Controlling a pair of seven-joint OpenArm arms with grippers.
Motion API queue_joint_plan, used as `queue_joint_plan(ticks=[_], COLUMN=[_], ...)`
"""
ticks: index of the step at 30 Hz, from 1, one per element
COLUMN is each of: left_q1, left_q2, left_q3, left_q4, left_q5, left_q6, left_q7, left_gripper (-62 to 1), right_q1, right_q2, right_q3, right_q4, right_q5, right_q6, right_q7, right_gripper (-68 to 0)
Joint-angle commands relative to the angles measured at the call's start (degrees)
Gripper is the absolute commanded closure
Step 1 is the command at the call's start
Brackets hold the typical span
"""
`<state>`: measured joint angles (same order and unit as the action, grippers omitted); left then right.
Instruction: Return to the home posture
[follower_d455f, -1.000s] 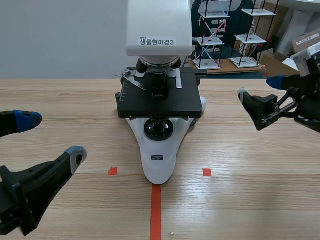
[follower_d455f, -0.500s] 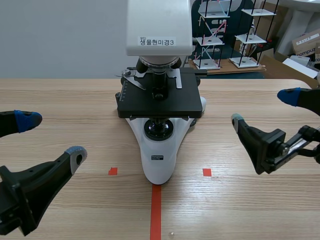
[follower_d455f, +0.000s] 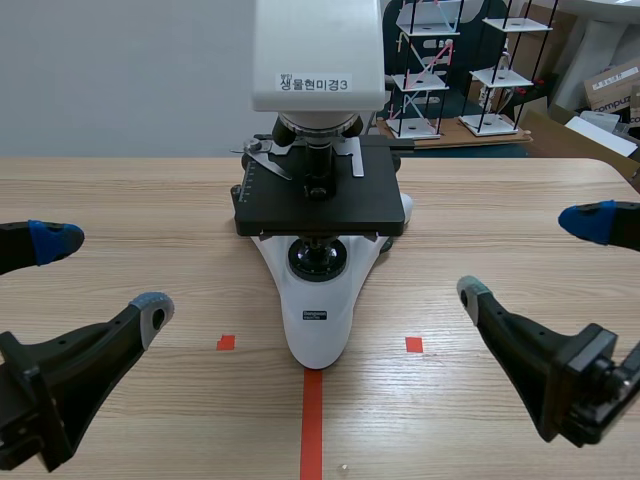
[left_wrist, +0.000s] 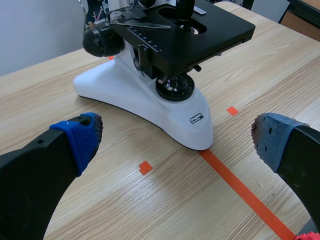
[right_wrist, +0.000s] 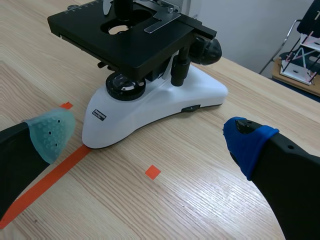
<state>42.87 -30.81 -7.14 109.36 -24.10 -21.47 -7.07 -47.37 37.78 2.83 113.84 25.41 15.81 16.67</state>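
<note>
A white microscope (follower_d455f: 318, 300) with a black stage (follower_d455f: 320, 205) stands at the table's middle, its base on the orange-red centre line. My left gripper (follower_d455f: 100, 275) hangs open at the near left, well apart from the base, nothing between its fingers. My right gripper (follower_d455f: 535, 255) hangs open at the near right, likewise holding nothing. From the left wrist, the microscope (left_wrist: 150, 95) lies ahead of the open left gripper (left_wrist: 175, 145). From the right wrist, the microscope (right_wrist: 150, 100) lies ahead of the open right gripper (right_wrist: 150, 137).
The wooden table (follower_d455f: 130, 200) stretches to both sides of the microscope. Behind its far edge stand wire racks (follower_d455f: 430, 70) and cardboard boxes (follower_d455f: 610, 85). Small orange-red squares mark the tabletop either side of the base.
The right arm has drawn back from beside the microscope toward the near right and risen, its fingers staying apart. The left arm has kept still.
</note>
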Motion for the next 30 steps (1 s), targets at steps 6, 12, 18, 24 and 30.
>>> queue_joint_plan(ticks=[6,12,18,24,30], left_q1=[0.1,0.1,0.1,0.1,0.1], left_q2=[0.2,0.2,0.2,0.2,0.2], left_q3=[0.2,0.2,0.2,0.2,0.2], left_q4=[0.9,0.9,0.9,0.9,0.9], left_q5=[-0.5,-0.5,-0.5,-0.5,-0.5], left_q6=[-0.1,-0.1,-0.1,-0.1,-0.1], left_q7=[-0.6,-0.6,-0.6,-0.6,-0.6], left_gripper=[-62.3,-62.3,-62.3,-62.3,-62.3], right_q1=[-0.6,-0.5,-0.5,-0.5,-0.5], right_q2=[0.3,0.3,0.3,0.3,0.3], right_q3=[1.0,1.0,1.0,1.0,1.0], right_q4=[0.6,0.6,0.6,0.6,0.6], right_q5=[0.8,0.8,0.8,0.8,0.8], right_q6=[0.0,0.0,0.0,0.0,0.0], right_q7=[2.1,2.2,2.2,2.2,2.2], right_gripper=[-67.9,-67.9,-67.9,-67.9,-67.9])
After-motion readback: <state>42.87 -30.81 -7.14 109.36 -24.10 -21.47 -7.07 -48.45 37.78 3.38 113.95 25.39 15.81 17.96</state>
